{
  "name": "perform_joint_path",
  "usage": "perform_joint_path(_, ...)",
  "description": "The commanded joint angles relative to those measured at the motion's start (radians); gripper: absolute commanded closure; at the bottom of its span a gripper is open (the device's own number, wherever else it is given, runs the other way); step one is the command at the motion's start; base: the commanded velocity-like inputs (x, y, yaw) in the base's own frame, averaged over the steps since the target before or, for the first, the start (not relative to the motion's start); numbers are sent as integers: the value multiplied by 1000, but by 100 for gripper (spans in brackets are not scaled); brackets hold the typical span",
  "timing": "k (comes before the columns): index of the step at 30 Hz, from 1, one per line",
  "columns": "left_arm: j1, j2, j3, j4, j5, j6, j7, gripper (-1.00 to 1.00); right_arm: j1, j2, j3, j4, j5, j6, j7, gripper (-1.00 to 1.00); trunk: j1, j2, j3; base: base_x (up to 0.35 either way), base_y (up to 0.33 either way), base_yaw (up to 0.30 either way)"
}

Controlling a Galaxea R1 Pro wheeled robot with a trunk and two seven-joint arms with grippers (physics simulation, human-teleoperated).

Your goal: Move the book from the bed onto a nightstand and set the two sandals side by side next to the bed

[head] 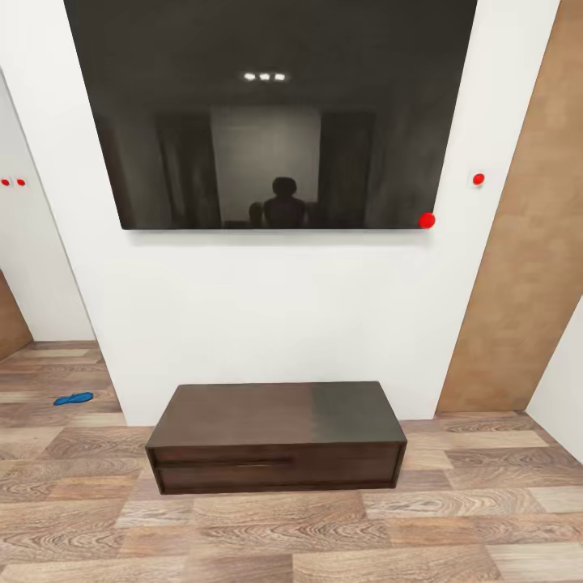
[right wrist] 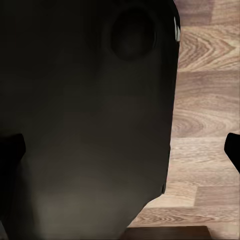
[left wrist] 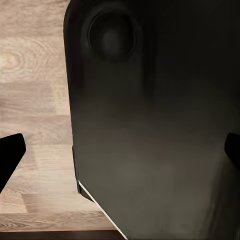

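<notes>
Wood-plank floor [head: 324,534] runs along the bottom of the head view, with a long low dark-brown cabinet [head: 275,437] standing on it against a white wall [head: 267,316]. Above the cabinet hangs a large dark screen [head: 275,113]. Far left, one blue sandal [head: 74,398] lies flat on the planks, past the wall's corner. Each wrist view shows a dark robot body panel [left wrist: 155,125] over the floor; the left gripper [left wrist: 120,152] and right gripper [right wrist: 122,150] both have fingertips spread apart, holding nothing
</notes>
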Motion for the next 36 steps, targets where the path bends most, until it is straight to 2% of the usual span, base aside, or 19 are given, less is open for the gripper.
perform_joint_path(1, -6, -6, 5, -6, -6, -6, 6, -100, -2, -6, -6, -6, -6, -6, 6, -100, 0, 0, 0, 0, 0, 0)
perform_joint_path(5, -29, -26, 5, -29, -28, -28, 18, -100, -2, -9, -23, -28, -14, -28, 17, -100, 0, 0, 0, 0, 0, 0)
perform_joint_path(9, -52, -29, 3, -51, -34, -51, 16, -100, -2, -8, -23, -51, -13, -51, 17, -100, 0, 0, 0, 0, 0, 0)
perform_joint_path(21, -121, -29, 2, -120, -32, -118, 15, -100, -2, -5, -25, -119, -14, -118, 17, -100, 0, 0, -1, 0, 0, 0)
perform_joint_path(35, -202, -29, 2, -199, -32, -120, 15, -100, -2, -6, -25, -198, -12, -196, 17, -100, 0, 0, -21, 0, 0, 0)
perform_joint_path(36, -215, -29, 2, -357, -32, -120, 15, -100, -2, -6, -25, -221, -13, -224, 17, -100, 0, 0, -23, 0, 0, 0)
